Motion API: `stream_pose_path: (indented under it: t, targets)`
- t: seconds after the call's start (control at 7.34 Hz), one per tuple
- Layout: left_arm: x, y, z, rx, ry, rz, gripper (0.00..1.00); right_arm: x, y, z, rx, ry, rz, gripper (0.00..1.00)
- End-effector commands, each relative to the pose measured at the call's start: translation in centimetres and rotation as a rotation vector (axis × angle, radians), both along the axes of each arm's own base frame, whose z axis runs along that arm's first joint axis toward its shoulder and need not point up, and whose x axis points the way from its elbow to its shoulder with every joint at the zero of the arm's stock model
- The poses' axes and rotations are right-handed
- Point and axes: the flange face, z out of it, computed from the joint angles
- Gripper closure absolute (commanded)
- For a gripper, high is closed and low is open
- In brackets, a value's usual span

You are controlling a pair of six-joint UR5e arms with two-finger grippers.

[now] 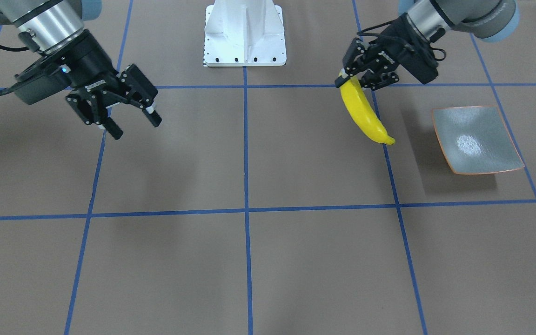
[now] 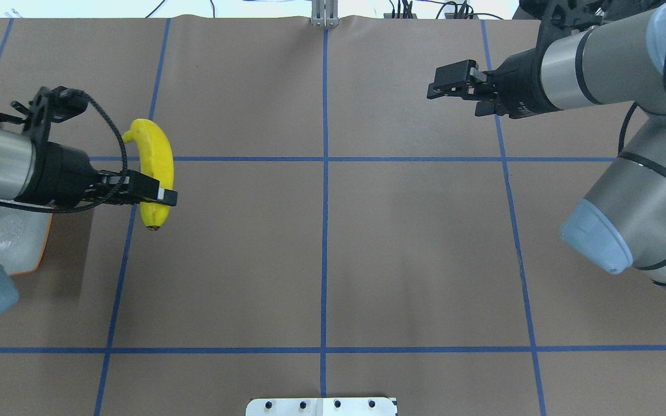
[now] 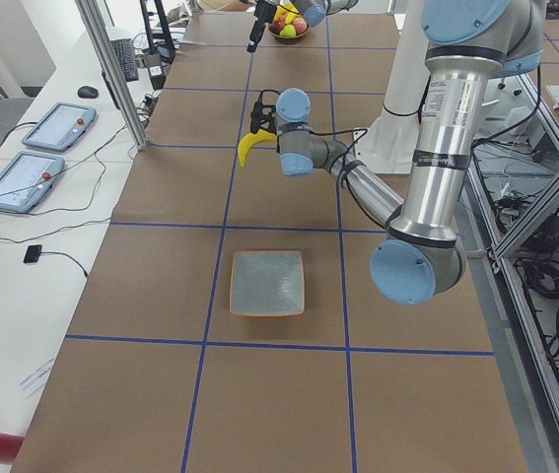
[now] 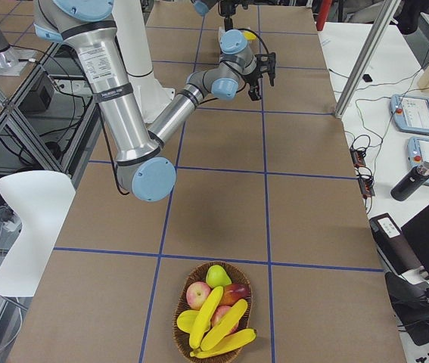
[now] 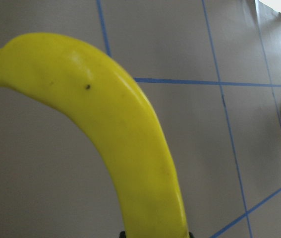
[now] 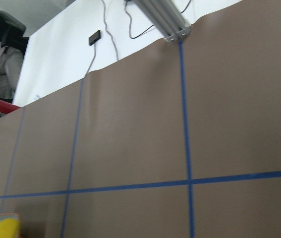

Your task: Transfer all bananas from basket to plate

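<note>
The left hand (image 1: 351, 78) is clamped on one end of a long, curved, shiny bright-yellow banana (image 1: 365, 114). The banana hangs tilted in the air near the small square grey-green plate with a thin orange edge (image 1: 482, 125), not over it. Its skin has one tiny dark dot, and the tip by the hand is dark. The right hand (image 1: 135, 128) has its fingers apart and holds nothing, well apart from the plate. Three more yellow bananas (image 4: 225, 325) lie with other fruit in a round brown woven basket (image 4: 177, 308), far from the plate, at the other end of the brown worktop (image 1: 296, 163).
</note>
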Motion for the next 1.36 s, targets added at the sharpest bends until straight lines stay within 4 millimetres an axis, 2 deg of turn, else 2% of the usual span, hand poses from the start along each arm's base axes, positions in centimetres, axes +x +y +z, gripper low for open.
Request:
stream_pose_path:
  t: [0.0,0.14,0.27,0.41,0.68,0.82,0.95,1.09,1.23]
  targets:
    - [-6.2,1.5,10.1,0.045,-0.183,-0.016,1.00,5.6,-1.7,7.5,0.037,0.203,-0.071,0.00]
    - [-8.0,2.8,13.5,0.064,-0.250,0.000,1.00,9.7,-2.0,11.7,0.068,0.251,-0.143,0.00]
    - [-9.0,4.0,16.5,0.080,-0.309,0.029,1.00,14.0,-1.6,15.7,0.102,0.305,-0.189,0.00]
    - [-9.4,4.1,19.4,0.087,-0.367,0.030,1.00,17.8,-1.5,20.0,0.131,0.350,-0.240,0.00]
    - [-9.2,3.2,24.6,0.104,-0.466,0.044,1.00,23.6,-1.7,27.1,0.186,0.429,-0.317,0.00]
    - [-9.8,2.5,26.8,0.137,-0.510,0.052,1.00,26.5,-1.0,29.7,0.196,0.460,-0.325,0.00]
    - [-10.3,2.1,28.2,0.173,-0.553,0.054,0.98,28.6,-0.1,32.2,0.213,0.459,-0.355,0.00]
    - [-10.7,2.0,29.4,0.191,-0.574,0.066,0.70,30.6,1.1,34.7,0.230,0.467,-0.381,0.00]
    - [-11.0,1.9,30.3,0.235,-0.596,0.086,0.49,32.1,2.2,37.1,0.234,0.483,-0.403,0.00]
